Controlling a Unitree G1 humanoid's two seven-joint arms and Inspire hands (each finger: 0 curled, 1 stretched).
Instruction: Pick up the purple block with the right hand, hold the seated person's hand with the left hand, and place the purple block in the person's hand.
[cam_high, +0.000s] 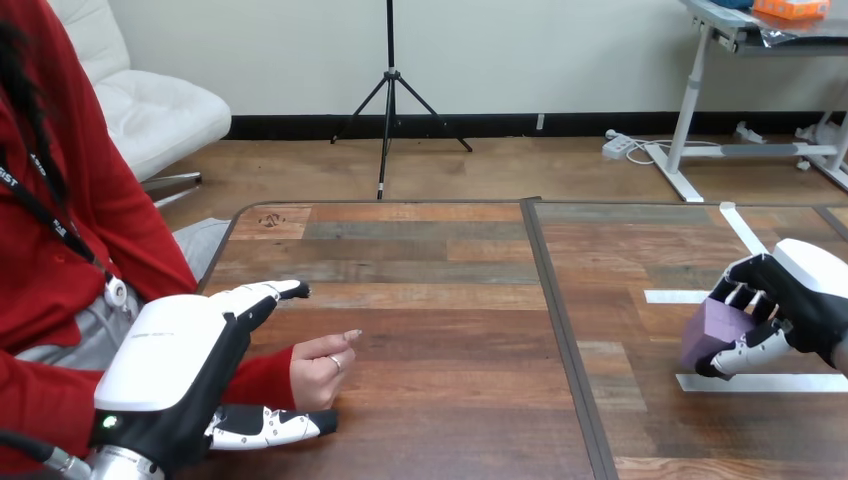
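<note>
Purple block enclosed by curled fingers of right hand, far right of tabletop; whether lifted, cannot tell. Left hand open, fingers straight, flanking person's hand without clasping it. Remaining, by judgement: hold, carry across, placement.

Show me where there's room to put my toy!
The middle of the table is bare, between the person's hand and the purple block, both sides of the dark seam. The far edge too. Crowded: near left, around the left hand, and right, where the right hand grips the block.
</note>
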